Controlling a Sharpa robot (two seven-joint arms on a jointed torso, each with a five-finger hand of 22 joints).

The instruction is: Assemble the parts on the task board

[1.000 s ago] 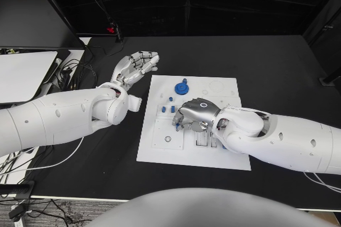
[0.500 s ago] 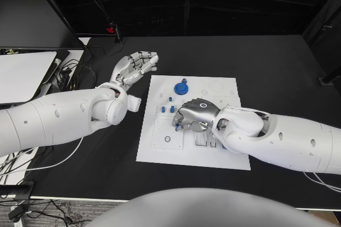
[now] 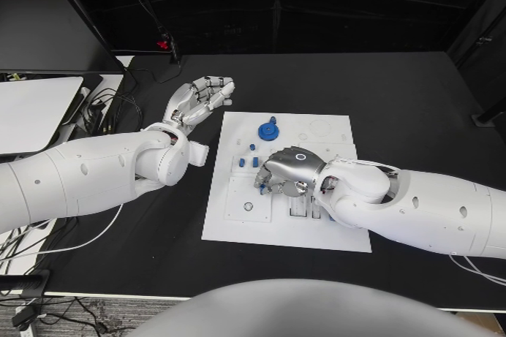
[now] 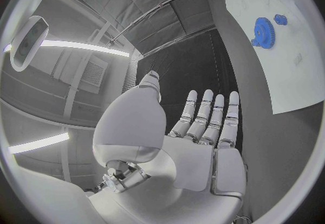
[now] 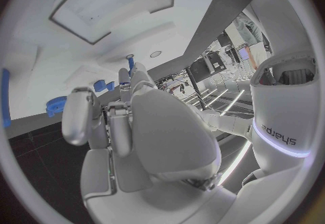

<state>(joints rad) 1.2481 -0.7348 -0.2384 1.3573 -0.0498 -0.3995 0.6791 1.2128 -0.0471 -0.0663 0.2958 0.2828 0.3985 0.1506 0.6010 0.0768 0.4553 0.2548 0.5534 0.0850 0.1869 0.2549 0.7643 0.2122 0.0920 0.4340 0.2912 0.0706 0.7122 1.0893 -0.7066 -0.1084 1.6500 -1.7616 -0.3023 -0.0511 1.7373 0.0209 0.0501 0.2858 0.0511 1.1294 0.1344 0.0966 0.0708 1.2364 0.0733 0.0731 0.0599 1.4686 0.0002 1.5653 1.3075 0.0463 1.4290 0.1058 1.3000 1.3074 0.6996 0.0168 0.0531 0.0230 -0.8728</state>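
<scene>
White task board point(image 3: 284, 227) carries small blue parts point(image 3: 248, 162) and a blue gear point(image 3: 270, 131); right hand point(image 3: 284, 172) fingers stay curled over it, grasp unclear; left hand point(image 3: 200, 98) unchanged, released

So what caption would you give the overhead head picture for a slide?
Right hand curled over the white plastic task board near a round blue toothed gear; left hand open beside it.
</scene>
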